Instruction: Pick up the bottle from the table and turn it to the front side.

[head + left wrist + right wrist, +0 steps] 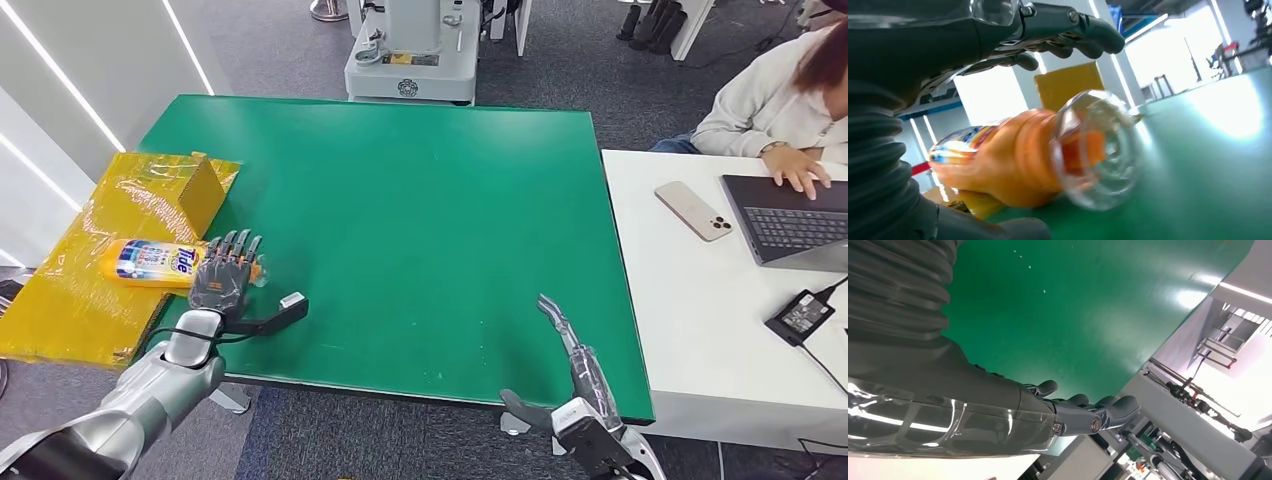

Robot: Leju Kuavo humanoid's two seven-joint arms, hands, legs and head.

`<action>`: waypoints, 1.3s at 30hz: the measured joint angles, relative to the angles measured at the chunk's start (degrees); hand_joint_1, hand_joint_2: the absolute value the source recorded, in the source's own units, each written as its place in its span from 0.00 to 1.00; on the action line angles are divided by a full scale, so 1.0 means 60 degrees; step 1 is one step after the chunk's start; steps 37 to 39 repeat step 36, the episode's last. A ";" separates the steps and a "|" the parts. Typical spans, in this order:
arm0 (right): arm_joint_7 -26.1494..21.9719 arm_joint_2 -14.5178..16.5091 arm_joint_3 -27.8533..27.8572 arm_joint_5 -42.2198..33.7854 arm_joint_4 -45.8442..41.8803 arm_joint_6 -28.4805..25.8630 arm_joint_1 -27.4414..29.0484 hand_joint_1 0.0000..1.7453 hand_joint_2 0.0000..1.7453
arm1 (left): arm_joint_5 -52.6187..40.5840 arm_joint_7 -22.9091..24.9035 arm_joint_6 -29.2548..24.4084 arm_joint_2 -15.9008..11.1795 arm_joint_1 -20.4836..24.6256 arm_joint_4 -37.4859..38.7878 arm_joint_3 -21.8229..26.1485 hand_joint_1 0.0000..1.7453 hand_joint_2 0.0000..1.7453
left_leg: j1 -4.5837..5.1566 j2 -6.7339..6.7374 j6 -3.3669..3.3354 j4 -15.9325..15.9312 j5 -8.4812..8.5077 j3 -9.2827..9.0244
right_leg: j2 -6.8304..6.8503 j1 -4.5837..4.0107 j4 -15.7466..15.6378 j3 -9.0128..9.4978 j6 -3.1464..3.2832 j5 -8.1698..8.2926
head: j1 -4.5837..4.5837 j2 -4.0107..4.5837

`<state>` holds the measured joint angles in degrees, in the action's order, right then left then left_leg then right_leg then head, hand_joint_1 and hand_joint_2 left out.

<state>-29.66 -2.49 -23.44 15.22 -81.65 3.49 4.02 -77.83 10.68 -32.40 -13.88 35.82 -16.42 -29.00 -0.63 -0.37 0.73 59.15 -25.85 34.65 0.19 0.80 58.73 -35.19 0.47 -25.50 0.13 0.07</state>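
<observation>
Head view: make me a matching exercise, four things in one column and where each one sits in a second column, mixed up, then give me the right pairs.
Things
1. orange Tide detergent bottle with clear cap
2. beige smartphone
3. dark grey laptop
4. right hand

Places
A. under a person's typing hand on the white table
B. over the near right part of the green table, holding nothing
C. lying on its side at the green table's left edge, beneath the left hand
D. flat on the white table, left of the laptop

Pairs: 1-C, 2-D, 3-A, 4-B
</observation>
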 joint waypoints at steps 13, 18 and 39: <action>-0.0025 0.0643 0.0577 -0.0051 0.0155 0.0292 -0.0008 0.00 1.00 | -0.1114 -0.4726 -0.0998 0.3040 -0.2711 -0.5452 0.3476 0.00 1.00 | 0.0014 0.0038 -0.0027 0.0013 -0.0029 0.0021 | -0.0050 0.0016 -0.0023 -0.0021 -0.0011 -0.0001 | 0.0003 0.0000; -0.0041 0.0763 0.0743 -0.0135 0.0115 0.0270 0.0089 0.00 1.00 | -0.0871 -0.5257 -0.0995 0.3943 -0.3467 -0.7897 0.4019 0.00 1.00 | 0.0010 0.0045 -0.0038 0.0012 -0.0049 0.0017 | -0.0054 0.0016 -0.0026 -0.0023 -0.0016 -0.0011 | -0.0001 0.0000; -0.0295 0.1542 0.1638 -0.0926 -0.1624 0.0047 0.1031 0.00 1.00 | 1.0648 -0.6884 0.2794 0.4428 -0.5058 -1.0300 0.0714 0.00 1.00 | 0.0007 0.0029 -0.0032 0.0009 -0.0066 0.0020 | -0.0041 0.0012 -0.0025 -0.0019 -0.0034 -0.0044 | 0.0000 0.0000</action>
